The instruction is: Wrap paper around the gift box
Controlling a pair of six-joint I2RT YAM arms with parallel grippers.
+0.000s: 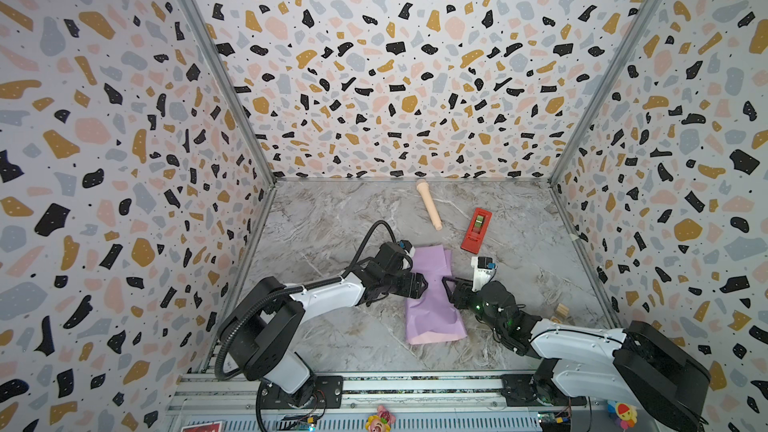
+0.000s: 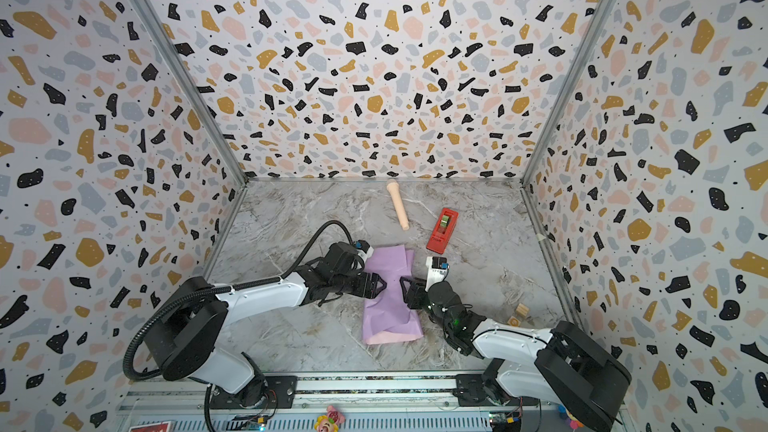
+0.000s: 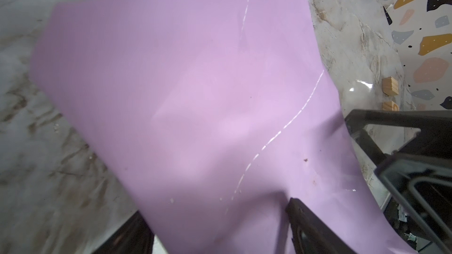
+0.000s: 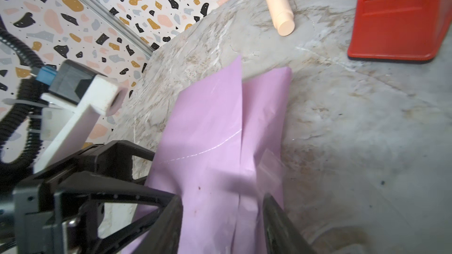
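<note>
The paper [image 1: 432, 313] lies on the table [image 1: 332, 334] at lower centre in both top views. It is folded into a long bundle with the lilac face up, and a pale pink band shows along its nearest end. The gift box cannot be seen in any view.

Two small wooden blocks [image 1: 561, 312] sit at the lower right, close to the right wall and well apart from the paper.

At the bundle's mid-length, the left tool [image 1: 420, 284] reaches in over the left edge and the right tool [image 1: 446, 284] over the right edge. Their tips face each other, near but apart.

In the left wrist view, the left tool's fingers [image 3: 300, 216] stand wide apart with the lilac sheet spread between them; no pinch is visible. In the right wrist view, the right tool's fingers [image 4: 173, 213] stand partly apart over the paper, gripping nothing.

Farther back, right of centre, a red tape dispenser [image 1: 476, 229] lies just beyond the bundle's far end. Farthest back, near the rear wall, lies a beige toy microphone [image 1: 429, 204].
</note>
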